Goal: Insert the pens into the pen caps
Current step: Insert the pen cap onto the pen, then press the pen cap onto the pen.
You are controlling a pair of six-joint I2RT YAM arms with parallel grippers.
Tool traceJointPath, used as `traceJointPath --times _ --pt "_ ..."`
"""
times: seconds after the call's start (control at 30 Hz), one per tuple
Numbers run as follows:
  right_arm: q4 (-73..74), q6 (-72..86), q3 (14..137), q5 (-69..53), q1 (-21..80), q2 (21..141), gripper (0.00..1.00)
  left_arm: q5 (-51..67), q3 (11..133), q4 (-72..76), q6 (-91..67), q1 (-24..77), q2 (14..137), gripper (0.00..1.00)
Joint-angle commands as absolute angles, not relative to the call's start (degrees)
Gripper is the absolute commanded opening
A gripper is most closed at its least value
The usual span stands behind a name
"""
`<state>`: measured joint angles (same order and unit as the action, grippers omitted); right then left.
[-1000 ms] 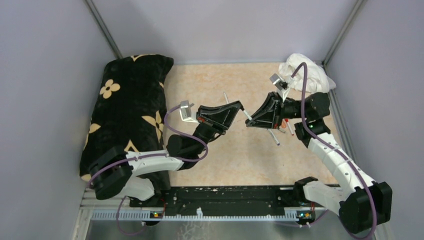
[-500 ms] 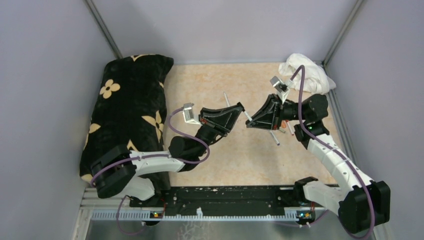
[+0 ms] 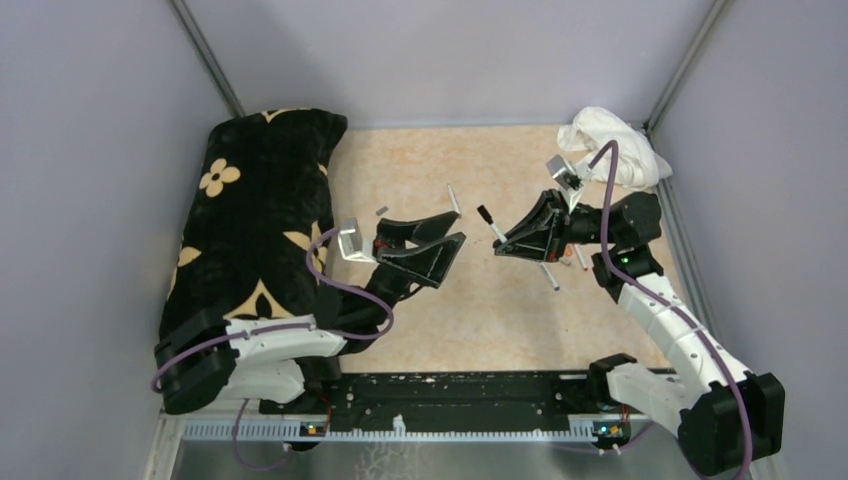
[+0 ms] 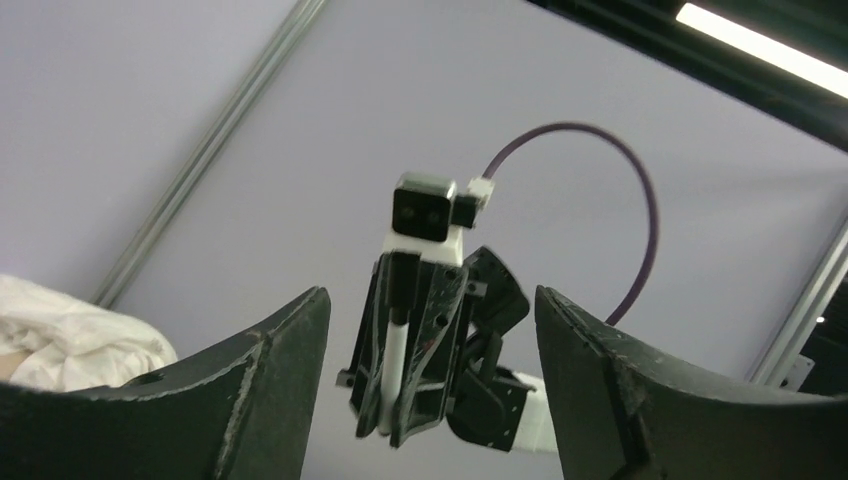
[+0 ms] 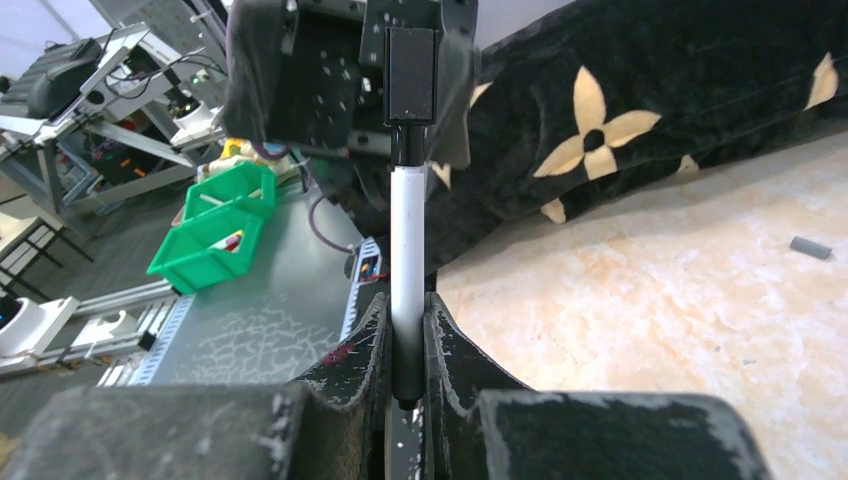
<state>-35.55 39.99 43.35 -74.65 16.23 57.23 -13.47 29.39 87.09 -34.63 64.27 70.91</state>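
Our right gripper [image 3: 501, 242] is clamped on the white barrel of a pen [image 5: 407, 250] above the middle of the table [image 3: 480, 320]. The pen juts past its fingertips toward the left arm, with a black cap [image 3: 484, 212] on its end, not fully pushed home. Our left gripper [image 3: 459, 227] hangs just beside that capped tip, jaws spread wide and empty, while a grey cap [image 3: 382, 210] lies loose nearer the left edge.
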Motion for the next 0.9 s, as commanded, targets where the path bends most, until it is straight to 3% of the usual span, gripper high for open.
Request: traceJointPath --times 0.0,0.1,0.3,0.4,0.87 --pt "-33.9 35.8 42.5 -76.7 15.4 55.3 0.0 -10.5 27.6 83.8 -28.6 64.5 64.3 0.85" --pt "-31.8 33.5 42.4 -77.9 15.3 54.9 0.0 -7.8 31.8 65.2 -23.8 64.4 58.1 0.97" --pt "-29.2 30.9 42.2 -79.5 15.3 54.4 0.0 -4.3 47.6 34.4 -19.3 63.3 56.1 0.98" --pt "-28.9 30.7 42.0 -80.0 15.3 54.2 0.0 -3.6 50.8 29.8 -20.2 62.4 56.9 0.97" --pt "-28.5 30.4 42.0 -80.2 15.3 53.9 0.0 5.7 58.0 24.2 -26.4 59.0 62.8 0.72"
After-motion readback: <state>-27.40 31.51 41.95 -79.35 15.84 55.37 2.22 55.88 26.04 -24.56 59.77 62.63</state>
